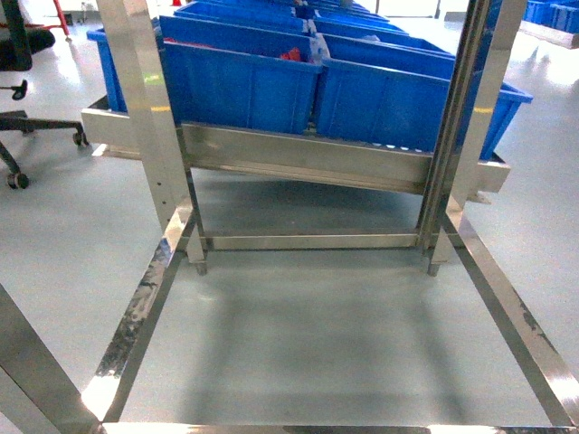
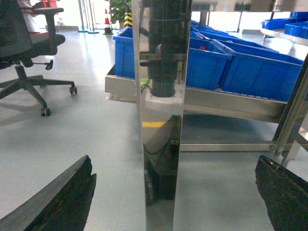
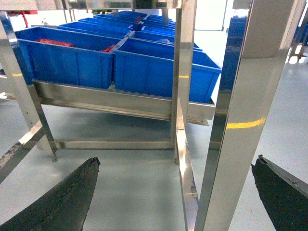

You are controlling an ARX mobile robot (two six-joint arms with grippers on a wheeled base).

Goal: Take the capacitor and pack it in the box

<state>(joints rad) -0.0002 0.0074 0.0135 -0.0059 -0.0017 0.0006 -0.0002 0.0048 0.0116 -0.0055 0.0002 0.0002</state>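
You are in a factory or warehouse parts area. Rows of blue plastic bins (image 1: 244, 81) sit at 12 o'clock on a stainless steel rack (image 1: 308, 158), over a smooth grey floor (image 1: 326, 334). An office chair (image 2: 29, 53) and a traffic cone (image 2: 107, 21) stand at 10 o'clock.

A glossy pale grey floor (image 1: 317, 344) spread through the room and mirrored the overhead light in soft patches. A polished stainless-steel rack frame (image 1: 145, 108) stood on it, its low rails (image 1: 136, 316) scuffed and held just above the ground. Rows of deep blue plastic bins (image 1: 244, 86) sat on the frame's tilted shelf (image 1: 308, 154). A black wheeled office chair (image 2: 29, 53) stood off to the left. Farther back were an orange-and-white traffic cone (image 2: 107, 21) and a green potted plant (image 2: 118, 9).
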